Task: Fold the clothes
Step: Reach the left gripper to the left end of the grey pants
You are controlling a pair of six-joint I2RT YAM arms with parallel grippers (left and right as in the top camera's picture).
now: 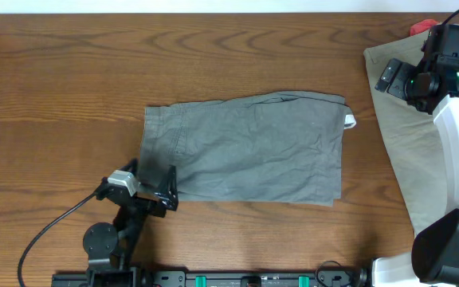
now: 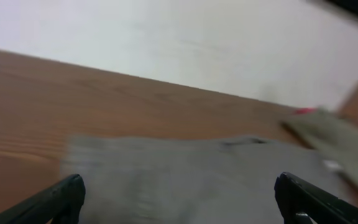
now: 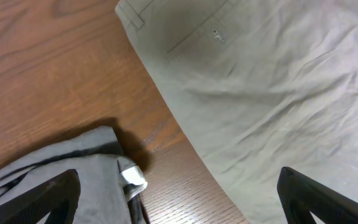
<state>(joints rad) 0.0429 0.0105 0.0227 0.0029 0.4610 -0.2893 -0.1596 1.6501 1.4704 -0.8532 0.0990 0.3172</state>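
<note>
1. Just ahead of the left gripper (image 1: 164, 194), whose jaws are spread and empty: grey shorts (image 1: 245, 147), lying flat, apparently folded once; 1 further fold judged due.
2. Beneath the right gripper (image 1: 395, 78), likewise spread and empty: khaki garment (image 1: 409, 159), not yet folded.

From above, I see the table (image 1: 54, 80) bright and evenly lit, and the wood lines look sharp. The grey shorts (image 1: 253, 147) drop only a thin, soft shadow along their bottom edge. My left wrist view is blurry and smeared all over, and the wall (image 2: 166, 37) looks washed out. My right wrist view is sharp, with soft creases on the tan cloth (image 3: 260, 81) and a dark shadow patch on the wood beside the shorts.
</note>
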